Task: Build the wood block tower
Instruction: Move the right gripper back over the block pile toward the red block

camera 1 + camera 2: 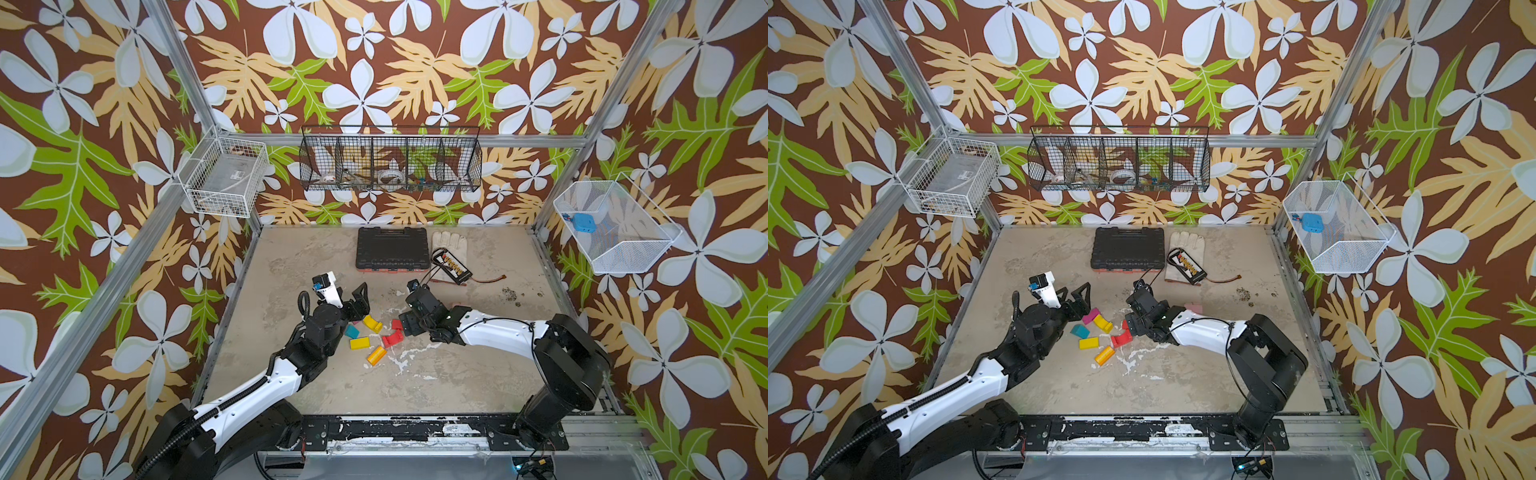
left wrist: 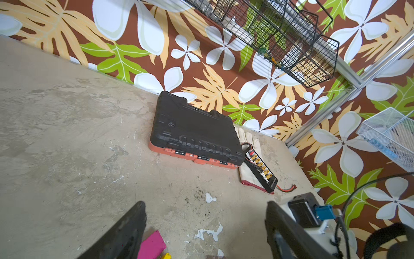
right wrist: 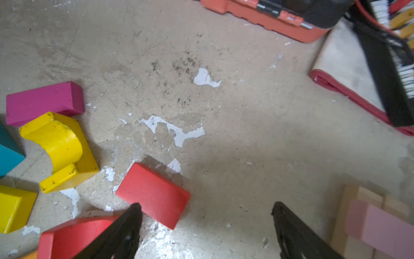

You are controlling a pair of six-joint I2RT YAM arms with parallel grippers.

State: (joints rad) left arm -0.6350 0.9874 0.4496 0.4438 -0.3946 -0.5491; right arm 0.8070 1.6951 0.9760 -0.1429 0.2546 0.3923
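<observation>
The desk [image 1: 457, 374] carries the black case [image 1: 392, 249] at its back edge. In front of the case, the left tool [image 2: 205, 204] and the right tool [image 3: 207, 205] both stand apart, empty. The wood blocks [image 1: 360, 343] lie loose, well apart from the case. A pink block [image 3: 376, 226] on tan planks [image 3: 367, 195] is blurred and cut off.

Arm exterior: 2 units examined.
White link shells with dark screw heads and black joint housings are noted on the left arm [image 1: 249, 388] and right arm [image 1: 498, 332]; ribbed black conduit [image 1: 304, 303] is routed along the left, thin black cable [image 1: 509, 320] along the right.
</observation>
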